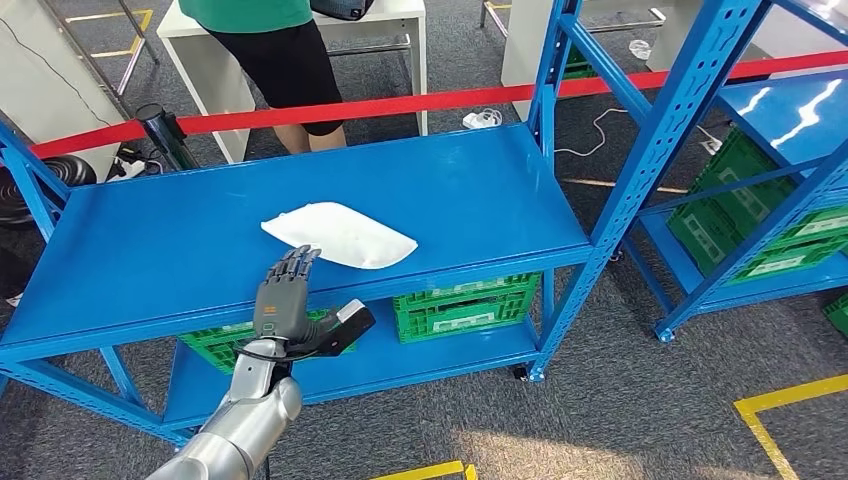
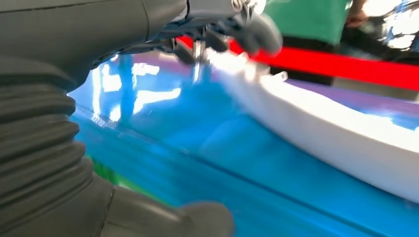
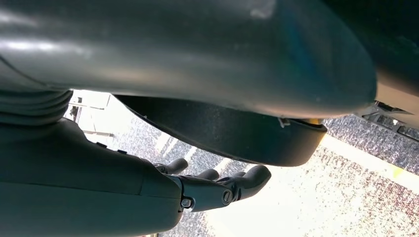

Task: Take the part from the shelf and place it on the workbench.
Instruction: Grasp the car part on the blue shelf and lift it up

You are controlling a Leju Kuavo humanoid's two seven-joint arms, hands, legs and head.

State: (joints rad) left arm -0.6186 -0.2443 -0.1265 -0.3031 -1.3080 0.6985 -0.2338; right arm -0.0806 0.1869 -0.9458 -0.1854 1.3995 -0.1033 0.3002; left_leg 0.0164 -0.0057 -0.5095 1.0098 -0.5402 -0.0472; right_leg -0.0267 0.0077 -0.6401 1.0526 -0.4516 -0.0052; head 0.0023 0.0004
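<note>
Blue shelf (image 1: 180,250) is seen in front, green crates (image 1: 465,305) stored on its lower level. White flat part (image 1: 340,235) is laid on the top board, near the front edge. Left hand (image 1: 285,295) is held open, fingertips at the part's near edge, nothing gripped. Right hand (image 3: 217,187) is hung over the floor, fingers loosely curled, nothing held.

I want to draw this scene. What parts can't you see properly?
- White part: its near edge is blurred in the left wrist view.
- Green crates: mostly hidden under the blue shelf.
- Person: cut off by the top edge.
</note>
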